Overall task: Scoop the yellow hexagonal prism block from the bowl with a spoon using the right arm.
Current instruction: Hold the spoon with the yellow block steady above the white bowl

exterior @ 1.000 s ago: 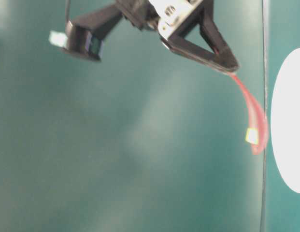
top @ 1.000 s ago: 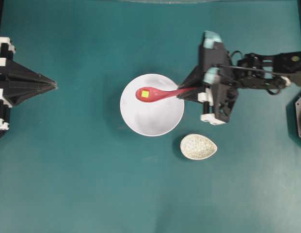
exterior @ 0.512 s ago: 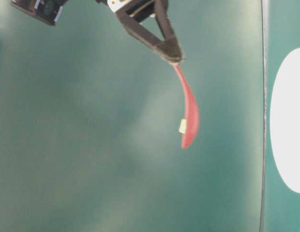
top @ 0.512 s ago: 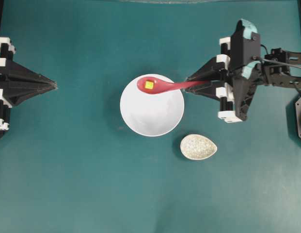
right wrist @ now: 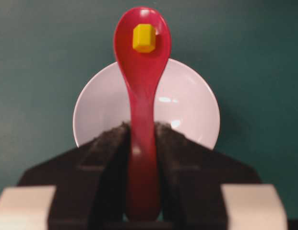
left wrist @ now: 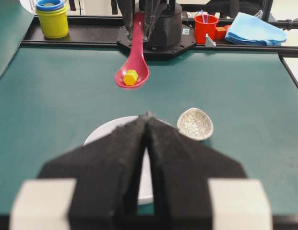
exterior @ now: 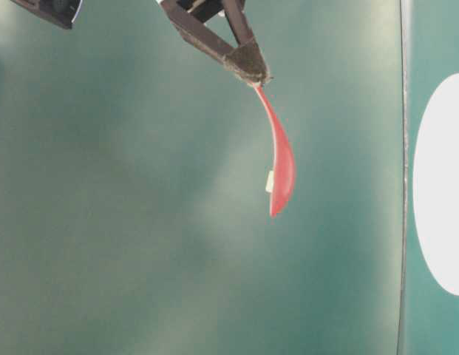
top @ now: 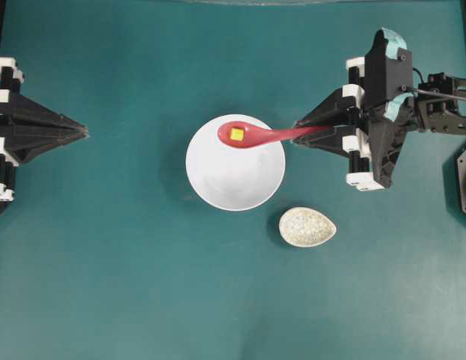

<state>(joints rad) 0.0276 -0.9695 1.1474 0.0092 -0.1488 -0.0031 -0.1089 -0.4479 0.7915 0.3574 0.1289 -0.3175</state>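
From overhead we see our right gripper clamped on the red spoon handle, the yellow hexagonal prism block in its scoop above the white bowl. The overhead and left wrist views show the left gripper closed, empty.

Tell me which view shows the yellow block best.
The right wrist view: the block sits large and sharp in the spoon, its hexagonal top plain. The left wrist view shows it smaller. Overhead it is a tiny yellow square. At table level only a pale sliver shows.
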